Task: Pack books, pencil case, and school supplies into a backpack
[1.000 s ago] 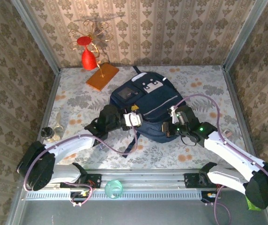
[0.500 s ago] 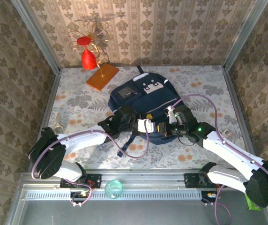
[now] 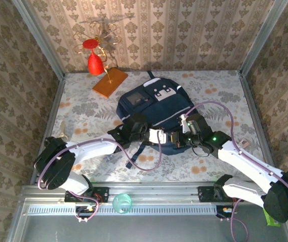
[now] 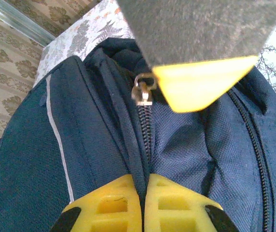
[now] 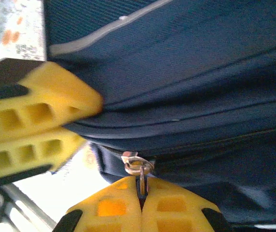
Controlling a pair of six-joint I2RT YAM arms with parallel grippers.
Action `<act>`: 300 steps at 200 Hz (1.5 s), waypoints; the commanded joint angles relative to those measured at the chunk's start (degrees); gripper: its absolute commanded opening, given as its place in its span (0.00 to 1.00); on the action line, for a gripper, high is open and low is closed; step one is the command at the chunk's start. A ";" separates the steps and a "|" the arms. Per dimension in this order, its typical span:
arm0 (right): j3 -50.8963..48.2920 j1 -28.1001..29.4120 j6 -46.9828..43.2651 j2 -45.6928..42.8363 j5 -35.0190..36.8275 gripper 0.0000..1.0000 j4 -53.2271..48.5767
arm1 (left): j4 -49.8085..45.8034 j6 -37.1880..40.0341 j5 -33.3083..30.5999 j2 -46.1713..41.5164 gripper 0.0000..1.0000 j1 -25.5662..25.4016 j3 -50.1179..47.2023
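The navy backpack (image 3: 154, 103) lies flat mid-table, its zipped edge toward me. My left gripper (image 3: 165, 137) is shut on a fold of backpack (image 4: 89, 125) fabric beside the zipper; the pinch is at the left gripper (image 4: 144, 181). My right gripper (image 3: 176, 138) is shut on the metal zipper pull (image 5: 138, 166), whose tab is clamped at the right gripper (image 5: 141, 186). In the left wrist view the zipper pull (image 4: 142, 89) hangs under one of the right gripper's yellow fingers (image 4: 200, 82). The left gripper's fingers (image 5: 32, 125) press the backpack (image 5: 186, 72) close by. The books, pencil case and school supplies are hidden.
An orange flat slab (image 3: 110, 82) lies at the back left, with a red and gold ornament (image 3: 94, 55) behind it. A small glass jar (image 3: 53, 143) stands near the left wall. Cables loop over both arms. Patterned walls close in three sides.
My left gripper moved right along the backpack's near edge, up to the right gripper, and closed on the fabric by the zipper. The right gripper stayed shut on the pull.
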 commanded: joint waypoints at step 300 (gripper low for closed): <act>1.72 -0.24 -0.55 0.69 -4.75 0.00 9.20 | -1.46 -6.83 -6.37 -4.63 0.68 -0.52 0.52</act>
